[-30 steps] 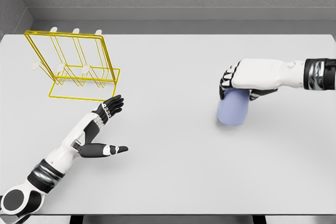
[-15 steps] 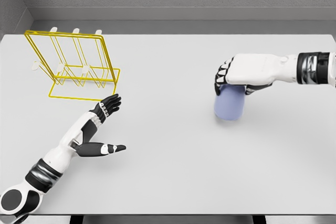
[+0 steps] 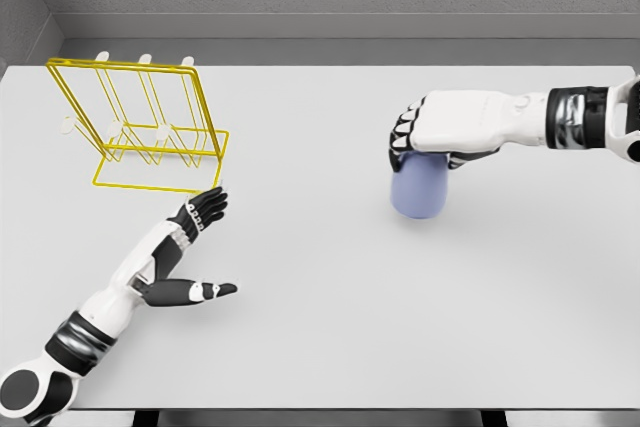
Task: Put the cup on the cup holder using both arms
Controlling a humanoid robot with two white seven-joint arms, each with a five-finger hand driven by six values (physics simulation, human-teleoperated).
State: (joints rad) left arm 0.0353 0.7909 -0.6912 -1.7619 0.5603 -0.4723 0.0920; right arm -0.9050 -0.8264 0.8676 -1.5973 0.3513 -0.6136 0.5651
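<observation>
A pale blue cup (image 3: pixel 418 188) hangs under my right hand (image 3: pixel 432 134), whose fingers are curled around its top. It is right of the table's middle. The yellow wire cup holder (image 3: pixel 140 122) with white pegs stands at the back left of the table. My left hand (image 3: pixel 195 247) lies low over the table just in front of the holder, fingers spread and thumb out, holding nothing.
The white table (image 3: pixel 320 327) spans the whole view, with its front edge at the bottom. A grey wall runs behind the table's far edge.
My right hand has carried the cup leftward and slightly away from me. My left hand has drifted a little back toward the lower left.
</observation>
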